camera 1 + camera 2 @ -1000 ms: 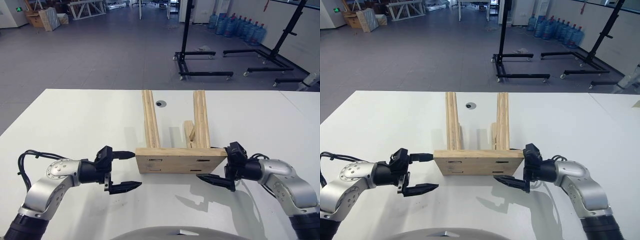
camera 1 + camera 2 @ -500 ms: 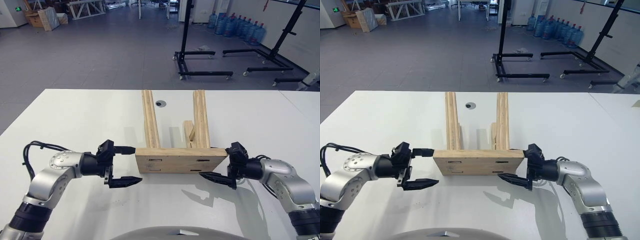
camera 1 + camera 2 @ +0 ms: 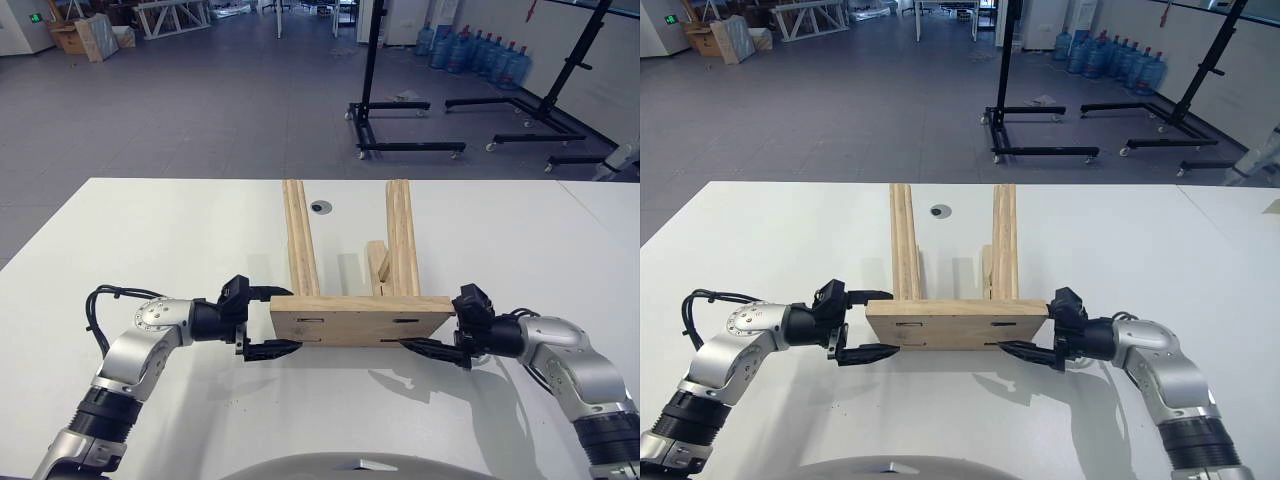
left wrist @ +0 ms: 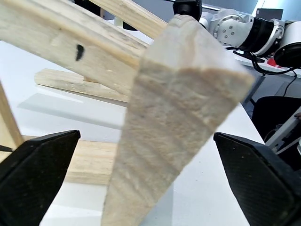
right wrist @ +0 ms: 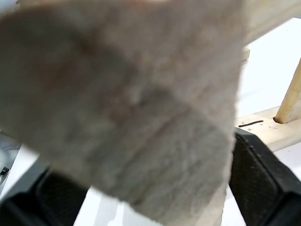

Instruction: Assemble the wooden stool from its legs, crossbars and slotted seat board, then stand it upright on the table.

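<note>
The wooden stool lies on its side on the white table [image 3: 150,240]. Its slotted seat board [image 3: 360,320] stands on edge facing me, and two pairs of legs [image 3: 300,240] run away from it. A short crossbar [image 3: 377,268] leans between the legs. My left gripper [image 3: 268,321] is open around the board's left end, one finger above and one below; in the left wrist view the board's end [image 4: 174,117] stands between the fingers [image 4: 37,160] with gaps. My right gripper [image 3: 442,322] is open around the right end, its lower finger at the bottom corner.
A round cable hole [image 3: 321,207] lies in the table beyond the legs. Black wheeled stands [image 3: 410,110] are on the floor past the far edge. Bare tabletop stretches to both sides and in front of the stool.
My left gripper has moved right, from the edge of the board to straddling its left end. My right gripper has edged right, its lower finger rising to the board's bottom corner.
</note>
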Robot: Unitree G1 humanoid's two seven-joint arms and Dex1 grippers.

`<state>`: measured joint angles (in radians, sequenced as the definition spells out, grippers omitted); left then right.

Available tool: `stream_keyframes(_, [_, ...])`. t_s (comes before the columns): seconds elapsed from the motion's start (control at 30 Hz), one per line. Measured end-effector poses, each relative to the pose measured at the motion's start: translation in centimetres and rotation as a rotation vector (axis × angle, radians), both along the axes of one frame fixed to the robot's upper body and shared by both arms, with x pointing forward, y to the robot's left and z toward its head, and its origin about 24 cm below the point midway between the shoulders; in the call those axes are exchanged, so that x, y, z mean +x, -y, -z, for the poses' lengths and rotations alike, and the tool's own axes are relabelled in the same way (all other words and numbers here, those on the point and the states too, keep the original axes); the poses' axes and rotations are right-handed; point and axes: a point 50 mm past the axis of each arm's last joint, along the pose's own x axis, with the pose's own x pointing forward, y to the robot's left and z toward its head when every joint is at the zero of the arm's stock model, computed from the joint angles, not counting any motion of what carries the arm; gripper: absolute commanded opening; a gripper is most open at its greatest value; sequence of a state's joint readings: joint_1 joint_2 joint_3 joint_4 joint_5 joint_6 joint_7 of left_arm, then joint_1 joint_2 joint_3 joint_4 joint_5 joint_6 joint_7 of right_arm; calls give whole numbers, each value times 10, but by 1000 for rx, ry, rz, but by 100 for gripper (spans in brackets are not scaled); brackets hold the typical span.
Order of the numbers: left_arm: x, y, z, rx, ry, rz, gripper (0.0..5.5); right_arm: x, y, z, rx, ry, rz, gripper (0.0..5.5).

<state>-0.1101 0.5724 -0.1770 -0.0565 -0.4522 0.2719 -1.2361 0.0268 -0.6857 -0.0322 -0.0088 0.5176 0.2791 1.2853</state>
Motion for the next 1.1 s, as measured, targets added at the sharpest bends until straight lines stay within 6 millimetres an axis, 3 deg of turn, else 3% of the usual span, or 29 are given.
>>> stream_keyframes(0.2, [0, 3, 6, 0, -27, 12, 377, 0, -1, 1, -5, 3, -3, 241])
stream_keyframes(0.3, [12, 1, 6, 11, -60, -43, 327, -1, -1, 2, -2, 0, -14, 198])
stream_keyframes(0.43, [27, -1, 1, 27, -159, -103, 266, 4, -2, -1, 4, -21, -10, 187])
stream_keyframes(0.7, [44, -6, -51, -97, -282, -199, 248, 37, -4, -47, 284, -240, 18, 185])
stream_keyframes(0.93, [80, -9, -112, -327, -441, -416, 220, 86, -18, -104, 514, -473, 155, 168])
stream_keyframes(1.1, [97, -11, -130, -406, -556, -559, 212, 113, -29, -121, 605, -644, 247, 163])
